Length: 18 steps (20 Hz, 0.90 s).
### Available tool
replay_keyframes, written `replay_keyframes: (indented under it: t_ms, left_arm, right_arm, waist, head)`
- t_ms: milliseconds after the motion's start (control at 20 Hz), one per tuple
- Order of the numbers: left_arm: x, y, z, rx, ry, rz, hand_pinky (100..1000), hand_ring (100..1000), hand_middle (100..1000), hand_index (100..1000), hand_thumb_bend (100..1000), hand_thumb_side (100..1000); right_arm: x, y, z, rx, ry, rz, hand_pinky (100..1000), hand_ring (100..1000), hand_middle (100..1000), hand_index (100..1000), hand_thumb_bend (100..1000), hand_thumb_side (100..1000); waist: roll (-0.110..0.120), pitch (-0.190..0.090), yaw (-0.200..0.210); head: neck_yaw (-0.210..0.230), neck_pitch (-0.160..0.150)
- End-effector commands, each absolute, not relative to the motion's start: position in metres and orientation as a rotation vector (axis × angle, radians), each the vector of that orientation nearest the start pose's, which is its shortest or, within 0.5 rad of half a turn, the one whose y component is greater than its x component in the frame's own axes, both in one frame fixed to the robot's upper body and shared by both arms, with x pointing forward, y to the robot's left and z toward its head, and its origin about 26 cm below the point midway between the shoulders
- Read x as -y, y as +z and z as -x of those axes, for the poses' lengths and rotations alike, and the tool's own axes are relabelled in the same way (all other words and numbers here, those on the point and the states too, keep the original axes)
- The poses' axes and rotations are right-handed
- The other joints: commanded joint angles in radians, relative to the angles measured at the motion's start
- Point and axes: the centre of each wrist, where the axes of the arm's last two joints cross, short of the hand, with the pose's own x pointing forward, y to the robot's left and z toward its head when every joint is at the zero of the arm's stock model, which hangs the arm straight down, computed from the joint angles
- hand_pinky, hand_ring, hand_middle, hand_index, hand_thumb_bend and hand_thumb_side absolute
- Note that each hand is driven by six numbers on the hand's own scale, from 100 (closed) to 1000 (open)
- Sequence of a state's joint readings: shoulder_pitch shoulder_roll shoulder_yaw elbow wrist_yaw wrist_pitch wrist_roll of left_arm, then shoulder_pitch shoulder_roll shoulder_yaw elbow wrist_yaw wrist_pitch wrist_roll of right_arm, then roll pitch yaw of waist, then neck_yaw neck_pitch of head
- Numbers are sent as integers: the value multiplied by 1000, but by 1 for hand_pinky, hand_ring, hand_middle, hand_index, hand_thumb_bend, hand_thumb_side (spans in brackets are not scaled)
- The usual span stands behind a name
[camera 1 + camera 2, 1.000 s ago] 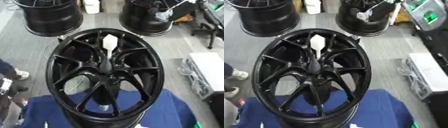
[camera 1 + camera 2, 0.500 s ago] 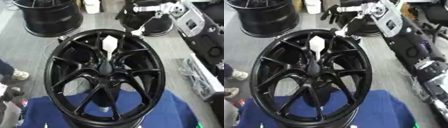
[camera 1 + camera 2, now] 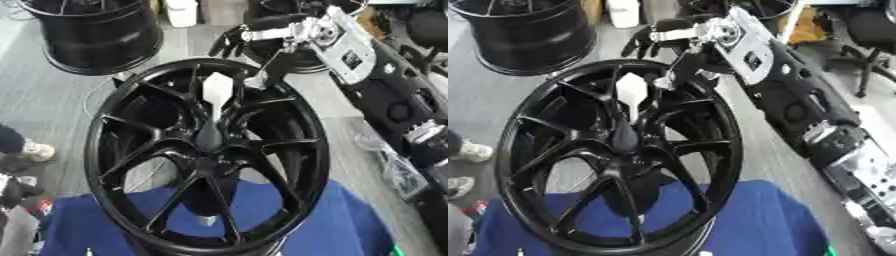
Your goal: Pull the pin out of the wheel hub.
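A black multi-spoke wheel hub [image 3: 94, 150] lies flat on a blue cloth [image 3: 346, 227]. A pin with a flat white head [image 3: 217, 91] and a grey stem stands up out of the hub's centre bore [image 3: 208, 140]. My right arm reaches in from the right edge. Its hand [image 3: 231, 41] hangs over the wheel's far rim, just above and behind the pin's head, apart from it. The fingers droop relaxed and hold nothing. My left hand shows in neither view.
Another black wheel [image 3: 96, 35] stands at the back left, and one more [image 3: 302, 56] lies behind my right arm. A white container [image 3: 182, 11] sits at the far edge. A person's shoes [image 3: 31, 150] show at the left. A chair [image 3: 868, 30] is at the back right.
My right arm has swung in from the right. Its hand has gone from the back wheel to above the hub's far rim, near the pin. The pin has stayed put.
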<state>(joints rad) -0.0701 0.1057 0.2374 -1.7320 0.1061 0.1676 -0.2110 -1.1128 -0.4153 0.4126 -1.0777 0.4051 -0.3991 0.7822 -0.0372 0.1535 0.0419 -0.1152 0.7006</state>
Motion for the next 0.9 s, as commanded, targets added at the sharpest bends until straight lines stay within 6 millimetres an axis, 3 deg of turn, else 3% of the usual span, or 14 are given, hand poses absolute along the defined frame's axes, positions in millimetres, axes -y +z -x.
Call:
replay_keyframes:
  t_ms: [50, 700, 900]
  left_arm:
    - [-320, 67, -287, 1677, -36, 4, 624, 429, 241, 640, 513, 587]
    - [-318, 68, -288, 1682, -38, 10, 624, 429, 241, 639, 515, 586]
    - [-318, 69, -289, 1684, -38, 11, 624, 429, 241, 639, 516, 586]
  right_arm:
    - [168, 277, -464, 1529, 2322, 252, 827, 879, 911, 915, 100, 235]
    - [157, 264, -464, 1508, 2366, 206, 813, 863, 836, 850, 100, 218]
    - [154, 261, -464, 1504, 2375, 195, 811, 847, 767, 841, 100, 209]
  waist:
    - [3, -11, 1]
    - [3, -10, 12]
    - [2, -9, 15]
  head:
    - [0, -12]
    - [1, -13]
    - [0, -14]
